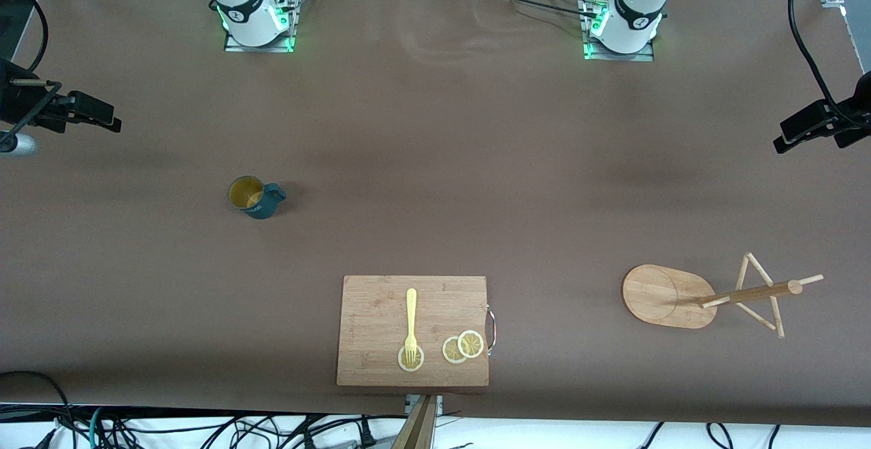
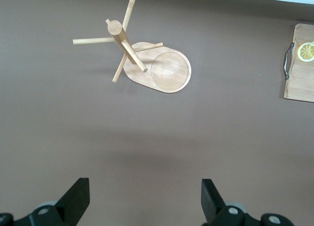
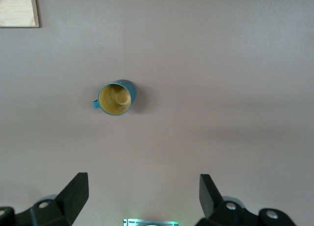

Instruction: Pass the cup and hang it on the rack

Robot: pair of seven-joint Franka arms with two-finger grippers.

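**Initial layout: cup and rack apart, both grippers raised and empty**

Cup (image 1: 254,197): stands upright on the brown table (image 1: 435,150), left of centre in the front view, toward the right arm's end. Its yellowish inside faces up; its handle points toward the frame's right. In the right wrist view the cup (image 3: 117,98) appears just above frame centre, seen from overhead.

Rack (image 1: 708,294): sits in the lower right of the front view, toward the left arm's end, well apart from the cup. Its oval base rests on the table; no cup hangs on its pegs. In the left wrist view the rack (image 2: 147,59) occupies the upper left of the frame.

Cutting board (image 1: 414,330): lower centre of the front view, carrying a yellow fork (image 1: 410,326) and lemon slices (image 1: 463,345).

Right gripper (image 3: 143,199): high over bare table, fingers spread wide, holding nothing.

Left gripper (image 2: 145,202): high over bare table, fingers spread wide, holding nothing.

The arm bases (image 1: 248,10) show at the top edge of the front view, the grippers at its left and right edges.
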